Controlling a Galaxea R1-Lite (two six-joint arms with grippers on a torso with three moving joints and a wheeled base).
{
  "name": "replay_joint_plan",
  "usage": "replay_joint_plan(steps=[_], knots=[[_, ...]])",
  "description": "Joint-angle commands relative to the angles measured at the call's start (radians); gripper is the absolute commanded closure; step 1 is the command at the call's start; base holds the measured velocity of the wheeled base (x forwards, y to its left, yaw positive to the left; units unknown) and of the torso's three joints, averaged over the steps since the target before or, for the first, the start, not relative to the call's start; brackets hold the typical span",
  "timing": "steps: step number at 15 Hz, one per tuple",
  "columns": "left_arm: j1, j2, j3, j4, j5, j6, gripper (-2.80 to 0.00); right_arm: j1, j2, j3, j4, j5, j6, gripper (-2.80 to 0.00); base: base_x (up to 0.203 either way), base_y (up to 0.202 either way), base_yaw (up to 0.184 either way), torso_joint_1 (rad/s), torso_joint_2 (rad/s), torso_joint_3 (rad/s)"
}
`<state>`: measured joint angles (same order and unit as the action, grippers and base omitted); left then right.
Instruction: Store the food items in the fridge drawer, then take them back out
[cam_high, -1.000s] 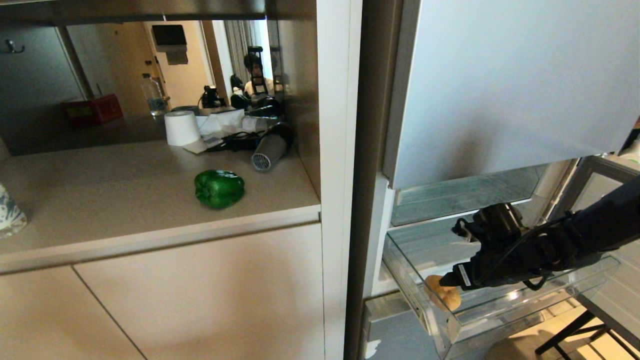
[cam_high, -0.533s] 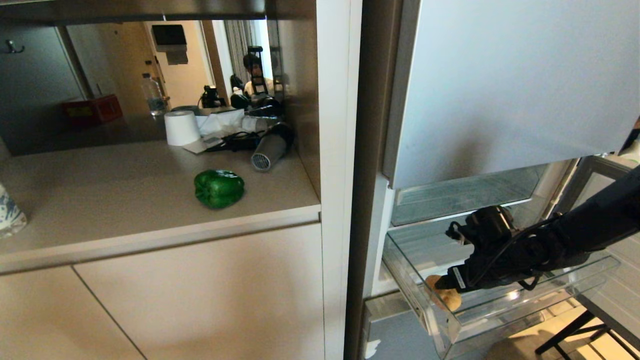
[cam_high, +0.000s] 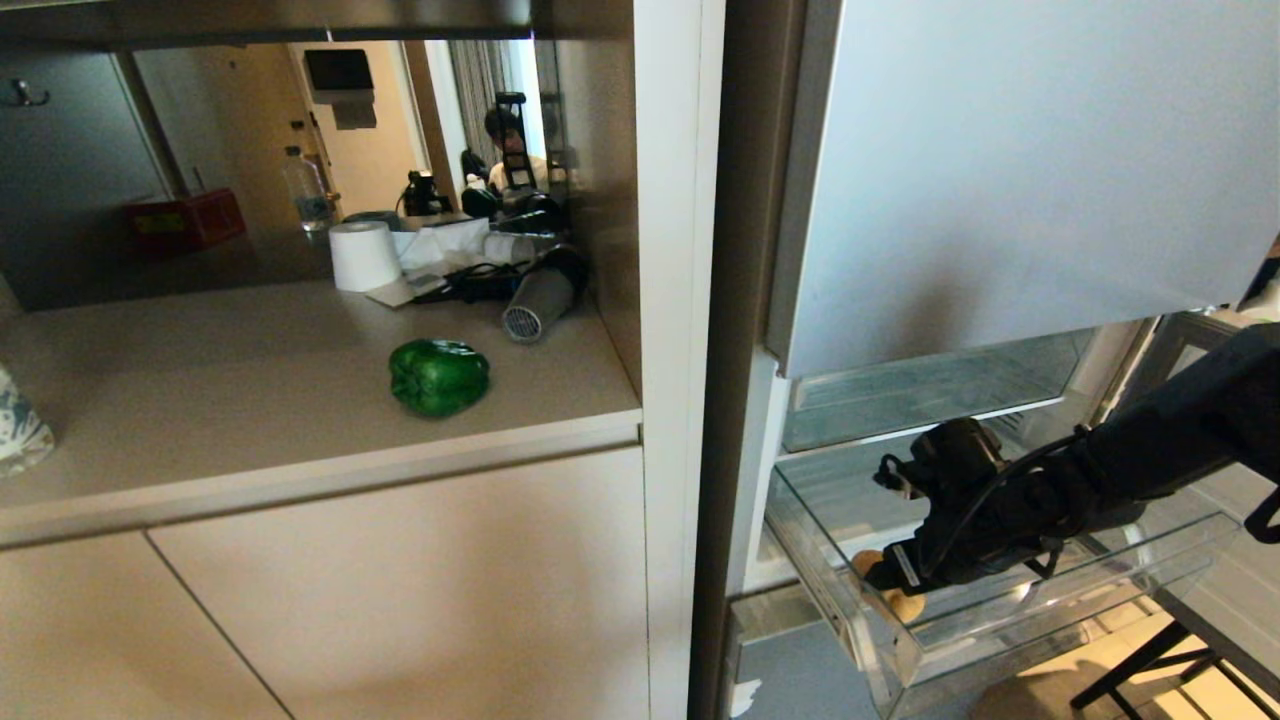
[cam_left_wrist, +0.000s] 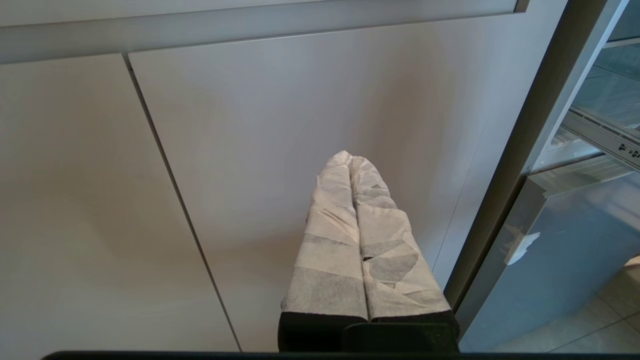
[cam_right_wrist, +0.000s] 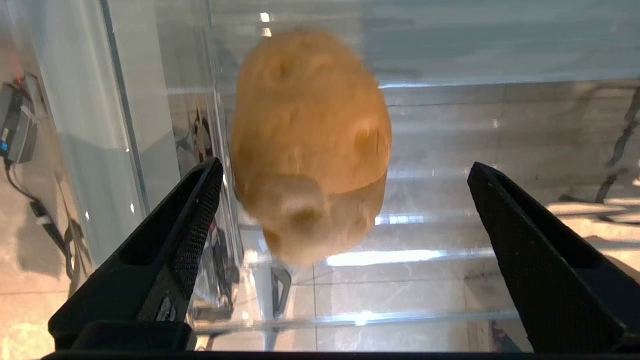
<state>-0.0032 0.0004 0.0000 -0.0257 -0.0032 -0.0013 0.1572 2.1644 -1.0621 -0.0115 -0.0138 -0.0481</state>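
The tan-yellow potato (cam_high: 906, 604) lies in the front left corner of the clear fridge drawer (cam_high: 1010, 618), which is pulled out. My right gripper (cam_high: 878, 578) reaches down into the drawer and partly covers the potato. In the right wrist view the potato (cam_right_wrist: 310, 145) lies just beyond the wide-open right gripper (cam_right_wrist: 345, 166), nearer one finger (cam_right_wrist: 195, 210), beside the drawer's clear side wall (cam_right_wrist: 125, 125). The green bell pepper (cam_high: 438, 376) sits on the beige counter to the left. My left gripper (cam_left_wrist: 350, 158) is shut on nothing, parked before a beige cabinet door.
The fridge's silver-blue upper door (cam_high: 1000, 170) hangs above the drawer. A paper roll (cam_high: 363, 256) and a hair dryer (cam_high: 540, 298) lie at the counter's back, and a patterned cup (cam_high: 15, 425) at its left edge. Black chair legs (cam_high: 1150, 668) stand below the drawer's right end.
My right gripper has moved left and lower inside the drawer, closing in on the potato and hiding more of it. Its fingers stay wide apart. The pepper has not moved.
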Motion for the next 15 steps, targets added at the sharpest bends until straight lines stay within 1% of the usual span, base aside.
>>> replay_joint_plan(steps=[1,8,15], knots=[[0.000,-0.002,0.011,0.000,0.000,0.000,0.00,0.001,0.021,-0.015,0.001,0.000,-0.001,-2.80,0.000,0.000,0.000,0.000,0.00,0.000],[0.000,-0.002,0.009,0.000,0.000,0.000,0.00,0.013,0.057,-0.050,0.024,0.000,-0.003,-2.80,0.000,0.000,0.000,0.000,0.00,0.000],[0.000,-0.002,0.011,0.000,0.000,0.000,0.00,0.022,0.060,-0.049,0.036,-0.002,-0.004,-2.80,0.000,0.000,0.000,0.000,0.00,0.000]])
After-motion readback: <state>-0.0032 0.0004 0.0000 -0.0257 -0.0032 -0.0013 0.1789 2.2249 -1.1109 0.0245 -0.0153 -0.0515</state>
